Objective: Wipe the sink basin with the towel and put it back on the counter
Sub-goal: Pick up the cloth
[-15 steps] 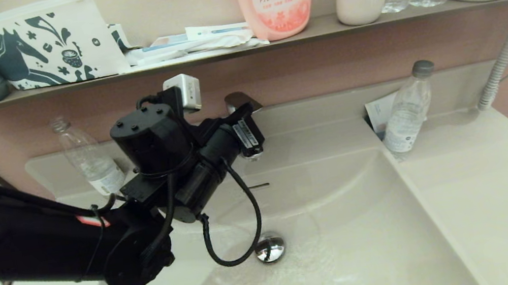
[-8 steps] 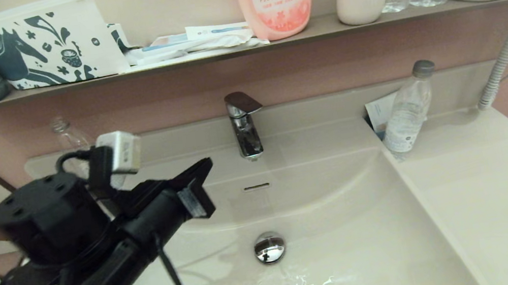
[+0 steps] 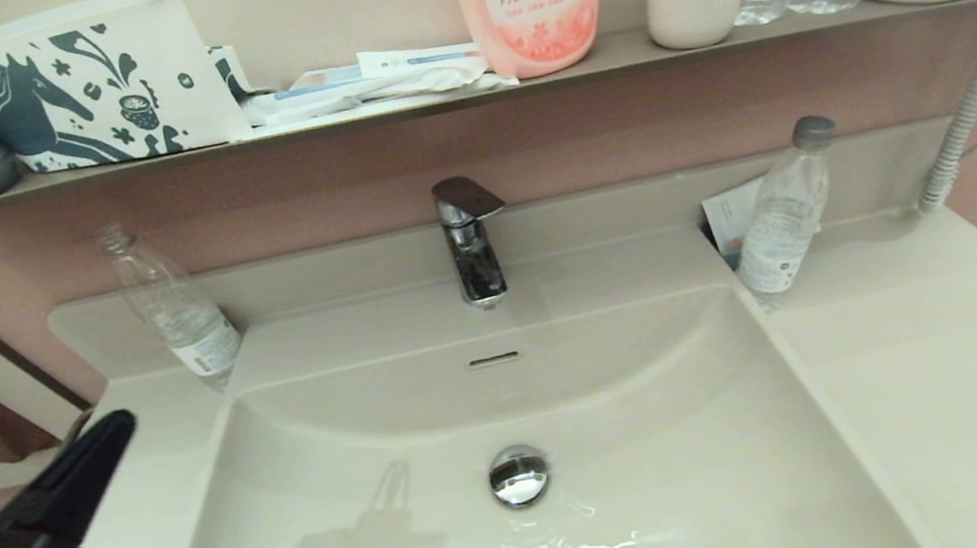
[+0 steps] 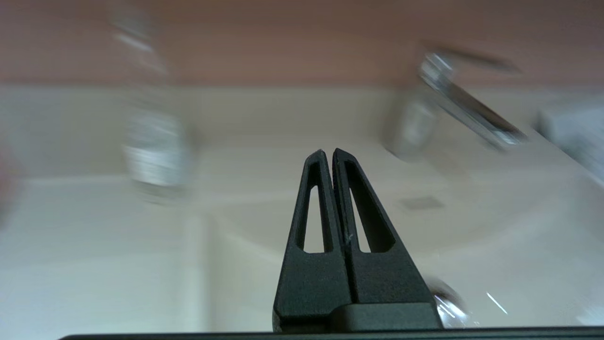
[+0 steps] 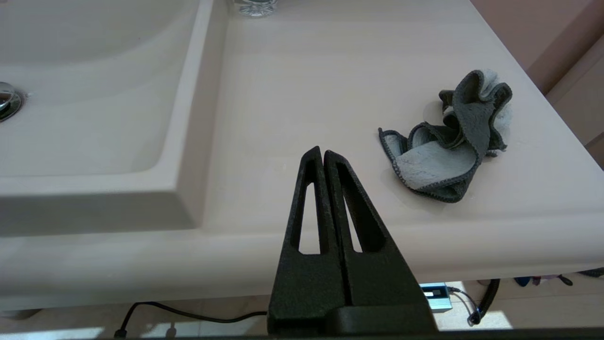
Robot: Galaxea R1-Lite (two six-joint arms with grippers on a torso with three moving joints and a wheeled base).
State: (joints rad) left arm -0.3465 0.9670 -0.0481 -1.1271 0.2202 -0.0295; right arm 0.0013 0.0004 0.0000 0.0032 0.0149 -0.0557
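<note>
Towel (image 5: 450, 146) lies crumpled (no clear long axis) on counter (image 5: 302, 94).

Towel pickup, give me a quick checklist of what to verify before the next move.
1. The towel lies crumpled on the counter, nothing on top of it: ok.
2. Right gripper jaws opened for a grasp: not ok, shut and empty.
3. Right gripper lined up over the towel: not ok, it sits at the counter's front edge, off to one side of it.
4. Left gripper out of the sink basin: ok, shut, at the basin's left.
5. Basin dry: not ok, water is in it.
</note>
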